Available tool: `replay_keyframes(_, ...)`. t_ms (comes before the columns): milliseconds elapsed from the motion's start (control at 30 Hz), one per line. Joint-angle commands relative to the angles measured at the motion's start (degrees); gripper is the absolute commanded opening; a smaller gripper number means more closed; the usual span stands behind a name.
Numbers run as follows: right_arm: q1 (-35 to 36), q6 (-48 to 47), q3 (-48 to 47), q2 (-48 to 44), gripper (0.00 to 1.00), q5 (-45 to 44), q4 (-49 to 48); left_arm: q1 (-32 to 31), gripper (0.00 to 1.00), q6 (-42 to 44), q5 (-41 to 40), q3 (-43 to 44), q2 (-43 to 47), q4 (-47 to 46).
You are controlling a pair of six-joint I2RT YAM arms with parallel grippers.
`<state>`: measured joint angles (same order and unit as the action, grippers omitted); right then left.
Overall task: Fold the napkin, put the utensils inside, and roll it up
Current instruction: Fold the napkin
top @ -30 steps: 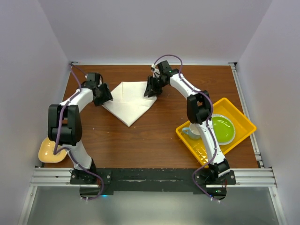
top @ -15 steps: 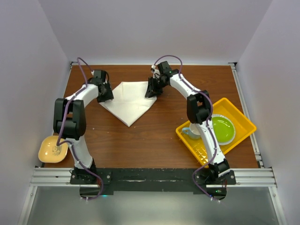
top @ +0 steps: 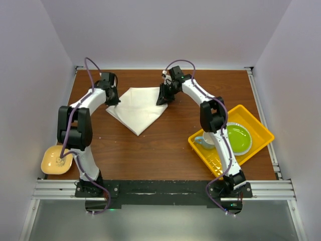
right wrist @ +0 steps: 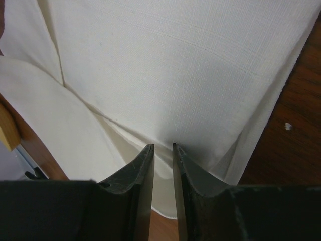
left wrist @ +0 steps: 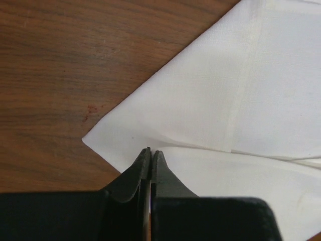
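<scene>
The white napkin (top: 138,106) lies folded to a point toward me, at the back middle of the table. My left gripper (top: 113,98) sits at its left corner. In the left wrist view the napkin (left wrist: 225,90) spreads up and right, and my left gripper (left wrist: 150,150) is shut with a raised fold edge of the cloth at its tips. My right gripper (top: 163,95) is at the napkin's right corner. There its jaws (right wrist: 160,145) stand a narrow gap apart, pressed into the napkin (right wrist: 165,65), with cloth puckering between the tips. The utensils are out of view.
A yellow tray (top: 263,129) sits at the right, holding a green plate (top: 237,138) and a pale cup (top: 204,140). A yellow bowl (top: 55,160) rests at the table's near left edge. Grey walls close in the back and sides.
My left gripper stayed at the napkin's left corner and went from open to shut. My right gripper stayed in place while its jaws narrowed.
</scene>
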<state>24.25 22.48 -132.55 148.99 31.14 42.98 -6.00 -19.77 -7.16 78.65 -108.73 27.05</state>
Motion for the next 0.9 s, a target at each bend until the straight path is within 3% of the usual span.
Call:
replay_keyframes(0, -1.05, 0.63, 0.72, -3.00, 0.23, 1.91, 1.66, -0.33, 0.00, 0.09, 2.49, 0.45, 7.20, -3.76)
replay_keyframes(300, -1.49, -0.77, 1.95, -4.76, 0.19, 4.29, 4.47, -0.33, 0.00, -3.17, 6.81, -6.14, 13.27, -7.97)
replay_keyframes(867, -4.12, -3.14, 6.08, -7.04, 0.15, 6.39, 6.68, 1.69, 0.00, 1.22, 6.37, -12.64, 13.28, -16.94)
